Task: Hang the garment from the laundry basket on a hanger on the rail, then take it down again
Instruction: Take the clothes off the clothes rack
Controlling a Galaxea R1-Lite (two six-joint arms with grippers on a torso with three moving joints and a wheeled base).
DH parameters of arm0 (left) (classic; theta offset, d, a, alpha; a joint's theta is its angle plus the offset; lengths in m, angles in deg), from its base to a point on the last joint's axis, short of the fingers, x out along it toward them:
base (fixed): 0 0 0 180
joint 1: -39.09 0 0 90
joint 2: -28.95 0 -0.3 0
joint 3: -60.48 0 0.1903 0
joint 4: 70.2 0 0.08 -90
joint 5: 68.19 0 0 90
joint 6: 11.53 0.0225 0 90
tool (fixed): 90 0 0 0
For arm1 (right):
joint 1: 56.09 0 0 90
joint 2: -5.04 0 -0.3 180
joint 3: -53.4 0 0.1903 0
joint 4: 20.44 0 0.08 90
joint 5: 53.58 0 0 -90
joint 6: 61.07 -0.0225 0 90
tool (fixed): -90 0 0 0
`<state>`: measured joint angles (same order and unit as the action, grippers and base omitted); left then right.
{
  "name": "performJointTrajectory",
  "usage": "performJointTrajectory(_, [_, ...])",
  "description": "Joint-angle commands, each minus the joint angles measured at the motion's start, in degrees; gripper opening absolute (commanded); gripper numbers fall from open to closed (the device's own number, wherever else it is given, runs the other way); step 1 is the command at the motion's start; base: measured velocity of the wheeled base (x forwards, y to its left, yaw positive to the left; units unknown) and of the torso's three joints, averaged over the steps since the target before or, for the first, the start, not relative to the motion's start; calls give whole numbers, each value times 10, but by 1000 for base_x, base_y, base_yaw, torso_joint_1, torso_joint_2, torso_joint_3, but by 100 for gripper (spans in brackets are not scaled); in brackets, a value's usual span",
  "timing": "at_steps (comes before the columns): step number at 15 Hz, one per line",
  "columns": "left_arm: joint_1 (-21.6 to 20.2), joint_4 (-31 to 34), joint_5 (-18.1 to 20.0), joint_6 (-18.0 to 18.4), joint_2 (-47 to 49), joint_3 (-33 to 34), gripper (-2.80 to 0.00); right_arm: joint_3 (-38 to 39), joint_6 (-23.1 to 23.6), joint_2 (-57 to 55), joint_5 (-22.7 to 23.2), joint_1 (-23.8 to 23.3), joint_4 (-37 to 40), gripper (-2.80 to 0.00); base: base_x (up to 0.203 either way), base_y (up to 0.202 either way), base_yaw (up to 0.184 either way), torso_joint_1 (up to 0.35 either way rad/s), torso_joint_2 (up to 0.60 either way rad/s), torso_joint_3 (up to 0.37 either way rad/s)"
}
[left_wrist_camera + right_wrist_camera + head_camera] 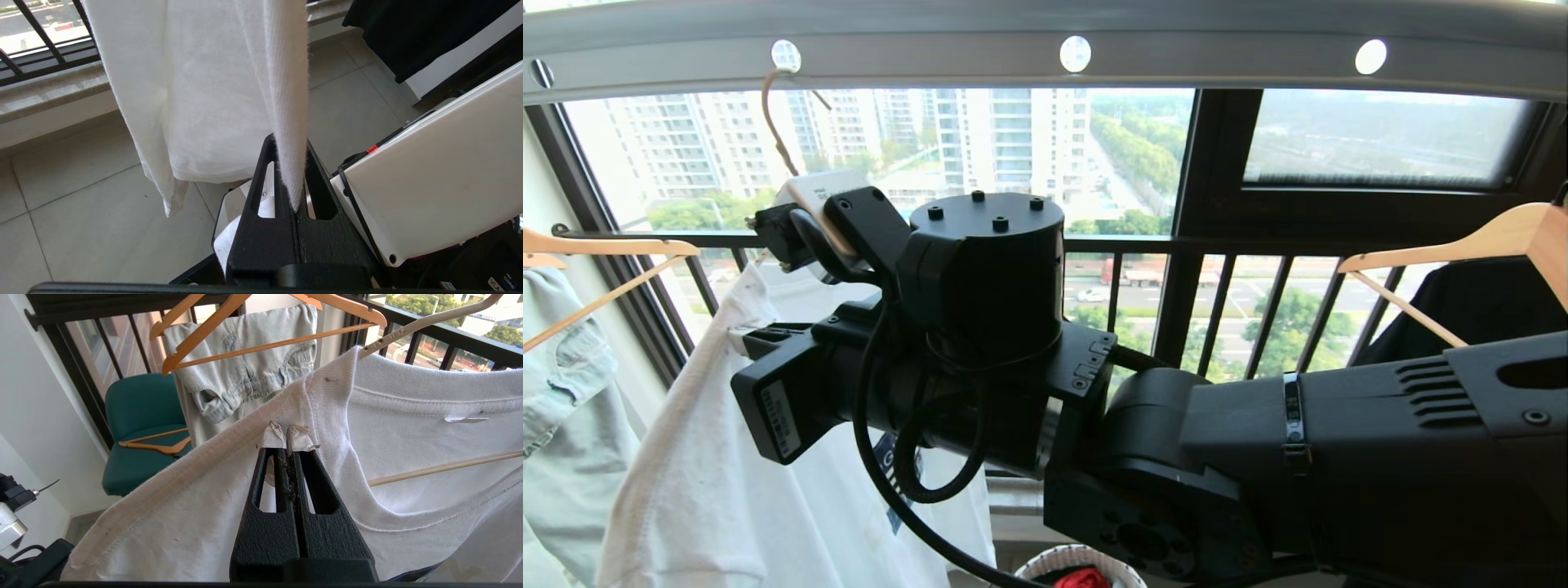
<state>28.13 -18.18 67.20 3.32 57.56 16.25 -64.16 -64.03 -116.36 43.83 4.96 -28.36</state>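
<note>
Rail (1045, 49) runs across the top of my head view, and the hanger (772, 122) hooks into one of its round holes at far left. Under it the garment (727, 490) hangs down the left side, with my right arm's black bulk reaching across in front toward its shoulder. The laundry basket (1045, 567) peeks in at the bottom edge with a red cloth (1082, 580) inside. Wooden hangers (1462, 245) sit left and right, jeans (564, 367) on the left one.

In my left wrist view, the left gripper (292, 171) is clamped tight on a hanging fold of the garment (204, 81) above the tiled floor (81, 204).

In my right wrist view, the right gripper (288, 443) has its fingers closed, pinching the garment (408, 437) just beside the ribbed collar, while the hanger (429, 320) arm slips into the neck opening. Far behind stands a green chair (143, 428).
</note>
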Motion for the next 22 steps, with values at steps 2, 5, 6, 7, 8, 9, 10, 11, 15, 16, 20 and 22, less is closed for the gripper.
performJointTrajectory(2, [0, 2, 2, 0, -1, 0, -280, 11, 0, 29, -1, 0, -1, -280, 0, 0, 0, 0, 0, 0])
performJointTrajectory(5, [0, 2, 3, 0, 1, -21, -280, 20, 0, 44, -11, -3, -1, -280, 0, 0, 0, 0, 0, 0])
performJointTrajectory(6, [0, 2, 3, 0, 1, -29, -280, 24, 0, 54, -14, -4, 1, -280, 0, 0, 0, 0, 0, 0])
performJointTrajectory(7, [0, 3, 3, -1, 1, -35, -280, 31, 0, 62, -16, -6, 2, -280, 0, 0, 0, 0, 0, 0])
performJointTrajectory(8, [0, 3, 4, -2, 0, -41, -280, 38, 0, 72, -18, -8, 4, -280, 0, 0, 0, 0, 0, 0])
performJointTrajectory(9, [0, 3, 3, -9, -1, -50, -280, 45, 0, 85, -28, -9, 4, -280, 0, 0, 0, 0, 0, 0])
performJointTrajectory(10, [0, 3, 2, -16, -1, -59, -280, 53, 1, 99, -40, -9, 5, -280, 0, 0, 0, 0, 0, 0])
performJointTrajectory(11, [0, 3, -5, -23, 0, -66, -280, 64, 1, 118, -48, -9, 8, -280, 0, 0, 0, 0, 0, 0])
performJointTrajectory(15, [0, 4, -22, -25, 3, -67, -280, 104, -10, 186, -77, -9, 90, -280, 0, 0, 0, 0, 0, 0])
performJointTrajectory(16, [0, 3, -28, -25, 5, -68, 0, 118, -11, 193, -81, -9, 93, -280, 0, 0, 0, 0, 0, 0])
performJointTrajectory(20, [0, 45, -42, -25, -1, -113, 0, 168, -12, 217, -101, -16, 96, -280, 0, 0, 0, 0, 0, 0])
performJointTrajectory(22, [0, 99, -55, -25, -4, -162, 0, 199, -12, 231, -108, -18, 97, -280, 0, 0, 0, 0, 0, 0])
